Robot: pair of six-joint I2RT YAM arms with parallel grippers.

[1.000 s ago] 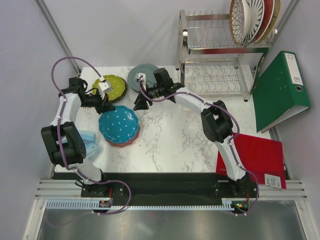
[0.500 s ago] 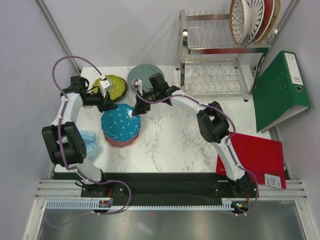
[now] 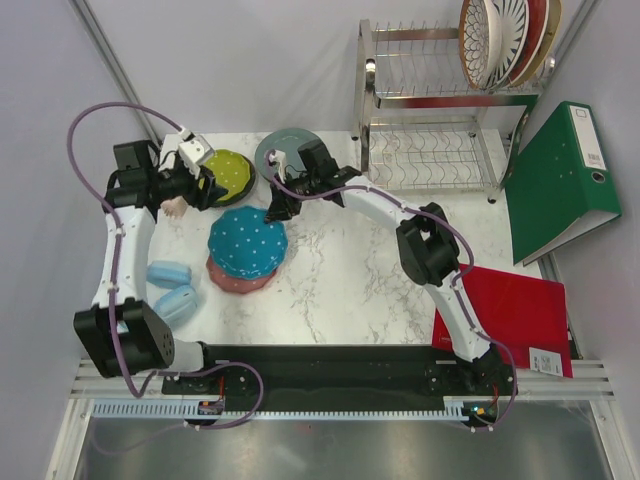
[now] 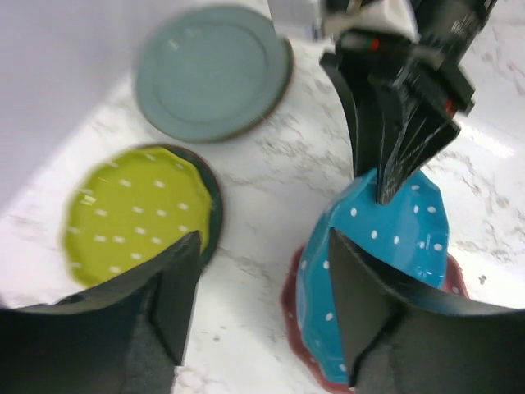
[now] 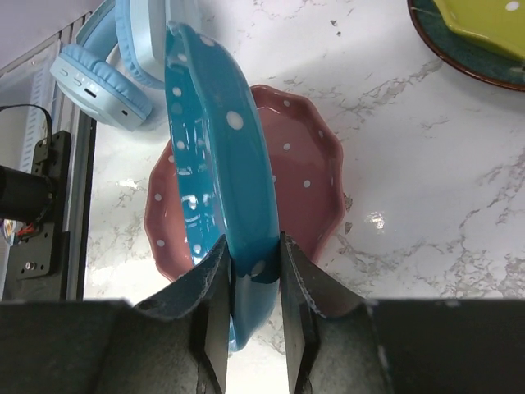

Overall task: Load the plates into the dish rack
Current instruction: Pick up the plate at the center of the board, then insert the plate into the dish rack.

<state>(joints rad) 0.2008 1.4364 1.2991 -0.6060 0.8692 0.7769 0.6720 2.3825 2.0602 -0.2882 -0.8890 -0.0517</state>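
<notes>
A teal dotted plate [image 3: 248, 240] is tipped up on edge over a pink dotted plate [image 3: 232, 277] on the marble table. My right gripper [image 3: 277, 208] is shut on its far rim; in the right wrist view the teal plate [image 5: 217, 164] stands between the fingers of the right gripper [image 5: 250, 263], above the pink plate [image 5: 308, 172]. My left gripper [image 3: 195, 185] is open and empty, left of the teal plate [image 4: 385, 254], beside a lime plate [image 3: 228, 175]. A grey-blue plate [image 3: 285, 150] lies behind. The dish rack [image 3: 430, 110] holds several plates [image 3: 505, 40] on its top tier.
Blue headphones [image 3: 170, 290] lie at the table's left edge. A green binder [image 3: 560, 180] leans right of the rack, with a red folder [image 3: 520, 310] in front of it. The rack's lower tier [image 3: 430, 160] shows bare wire slots.
My left gripper let go of the teal plate, opened and drew back to the upper left. My right gripper closed on the plate's rim and took it over.
</notes>
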